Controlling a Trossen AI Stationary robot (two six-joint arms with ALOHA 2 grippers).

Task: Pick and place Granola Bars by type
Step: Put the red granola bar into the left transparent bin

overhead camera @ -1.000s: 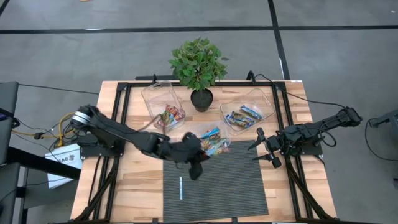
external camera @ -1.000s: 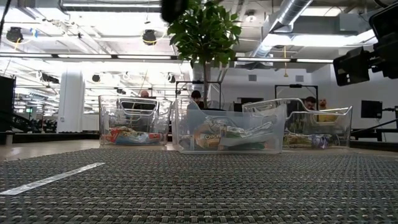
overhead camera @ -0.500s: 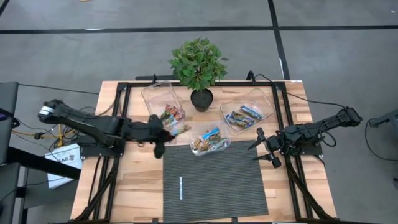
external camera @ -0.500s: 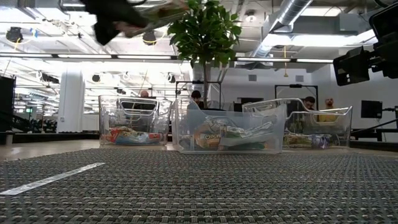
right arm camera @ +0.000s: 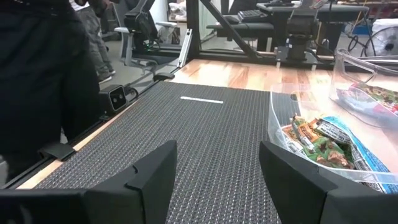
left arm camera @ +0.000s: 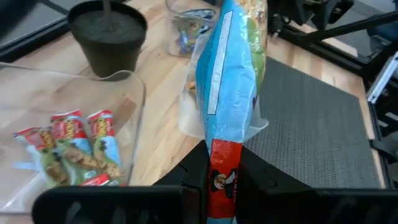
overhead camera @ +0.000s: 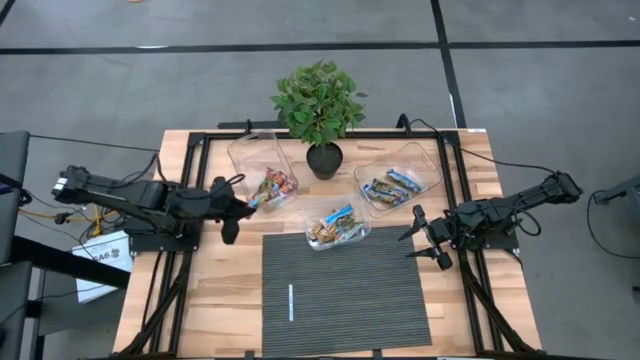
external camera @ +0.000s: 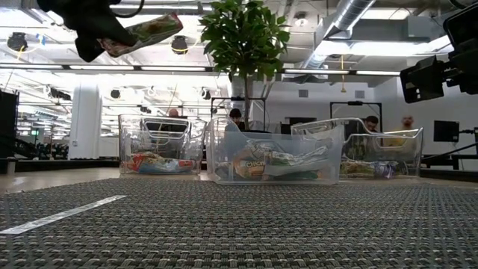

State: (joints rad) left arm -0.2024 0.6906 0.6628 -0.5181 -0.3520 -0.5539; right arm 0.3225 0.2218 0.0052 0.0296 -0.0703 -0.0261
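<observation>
Wooden table (overhead camera: 220, 300) carries my grey mat (overhead camera: 345, 290), a potted plant (overhead camera: 318, 105) and three clear bins (overhead camera: 338, 222) of granola bars (overhead camera: 278, 186). My left gripper (overhead camera: 243, 204), clamped on one blue-and-green bar (left arm camera: 229, 68), hangs by the left bin's near edge, though overhead it looks tiny. My right gripper (overhead camera: 428, 238) waits partly open and empty beside the mat's right edge.

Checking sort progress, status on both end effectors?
Left end effector shut on granola bar, raised beside left bin. Right end effector open, waiting at table's right. Nothing blocking.
</observation>
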